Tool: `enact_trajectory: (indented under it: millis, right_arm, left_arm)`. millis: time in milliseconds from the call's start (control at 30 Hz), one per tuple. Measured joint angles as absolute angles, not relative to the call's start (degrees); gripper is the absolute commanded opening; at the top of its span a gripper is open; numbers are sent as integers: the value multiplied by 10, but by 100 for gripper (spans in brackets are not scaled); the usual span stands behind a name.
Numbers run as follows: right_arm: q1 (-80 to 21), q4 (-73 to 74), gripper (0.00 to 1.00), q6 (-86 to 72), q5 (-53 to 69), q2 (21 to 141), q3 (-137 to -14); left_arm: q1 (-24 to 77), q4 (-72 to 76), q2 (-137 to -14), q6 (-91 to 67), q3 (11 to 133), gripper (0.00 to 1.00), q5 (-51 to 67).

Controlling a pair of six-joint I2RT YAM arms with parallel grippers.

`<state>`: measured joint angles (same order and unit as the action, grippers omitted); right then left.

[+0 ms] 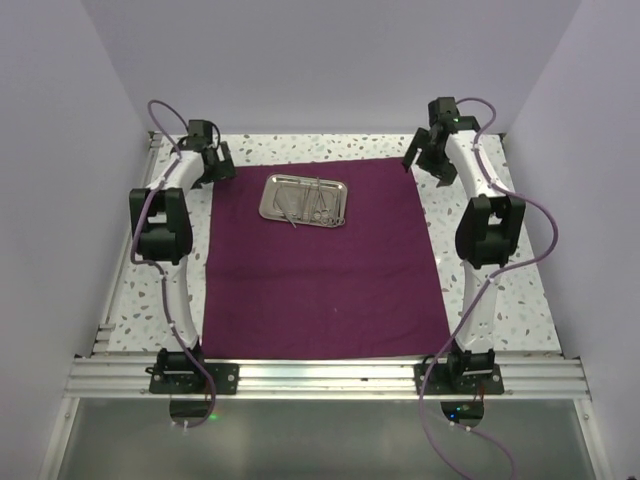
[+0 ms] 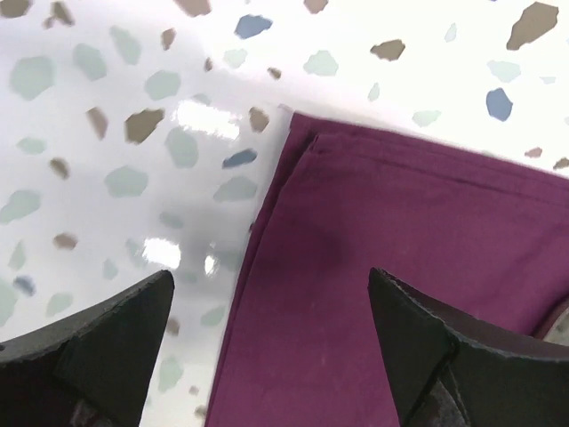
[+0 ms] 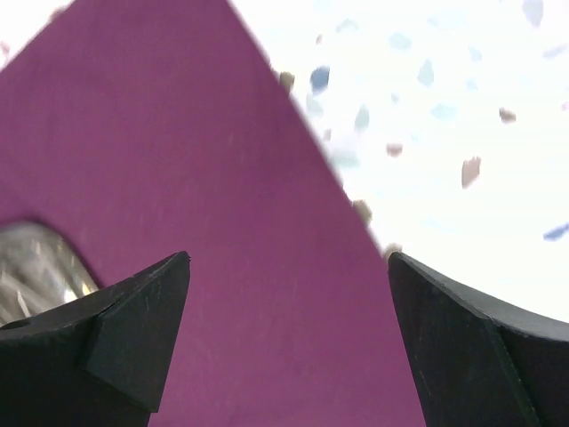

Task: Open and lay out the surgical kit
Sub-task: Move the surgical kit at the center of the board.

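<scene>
The dark purple cloth [image 1: 320, 270] lies spread flat on the speckled table. A small shiny steel tray [image 1: 304, 200] sits on its far part with slim metal instruments [image 1: 312, 203] piled inside. My left gripper [image 1: 218, 165] is open and empty, hovering over the cloth's far left corner [image 2: 307, 142]. My right gripper [image 1: 428, 158] is open and empty above the cloth's far right corner; the cloth edge [image 3: 338, 191] runs between its fingers. A bit of the tray [image 3: 36, 267] shows at the left of the right wrist view.
The speckled white tabletop [image 1: 500, 300] borders the cloth on both sides. White walls enclose the table at the left, right and back. An aluminium rail [image 1: 320, 378] carries the arm bases at the near edge.
</scene>
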<state>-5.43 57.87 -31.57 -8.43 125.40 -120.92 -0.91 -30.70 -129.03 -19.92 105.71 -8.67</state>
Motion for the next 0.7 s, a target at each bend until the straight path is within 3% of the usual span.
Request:
enact_trajectory:
  millis: [100, 233, 333, 400, 433, 467, 500, 600, 633, 700]
  right_arm:
    - [-39, 579, 94, -319, -85, 1327, -1273]
    - [-34, 576, 90, -319, -83, 1399, -1315]
    - [-35, 573, 82, -320, -79, 1434, -1321]
    - [-35, 573, 69, -321, -79, 1444, -1323]
    - [-36, 571, 65, -325, -76, 1444, -1323]
    - [-36, 563, 58, -327, -74, 1444, -1323]
    - [-36, 554, 47, -330, -69, 1444, -1322]
    - [-36, 542, 21, -339, -62, 1444, -1316]
    - [-36, 540, 3, -343, -60, 1446, -1316]
    - [-35, 540, 0, -349, -57, 1450, -1320]
  left_arm:
    - [-12, -308, -1332, -199, 1093, 88, -72]
    - [-15, -306, -1362, -195, 1128, 72, -50]
    - [-19, -301, -1374, -194, 1143, 47, -36]
    - [-22, -296, -1380, -193, 1149, 32, -26]
    - [-23, -293, -1383, -192, 1152, 15, -20]
    - [-24, -292, -1384, -195, 1153, 5, -13]
    - [-25, -291, -1386, -193, 1154, 0, -3]
    - [-26, -288, -1391, -192, 1161, 0, 15]
    - [-27, -287, -1393, -193, 1164, 0, 20]
    - [-29, -287, -1401, -194, 1176, 0, 29]
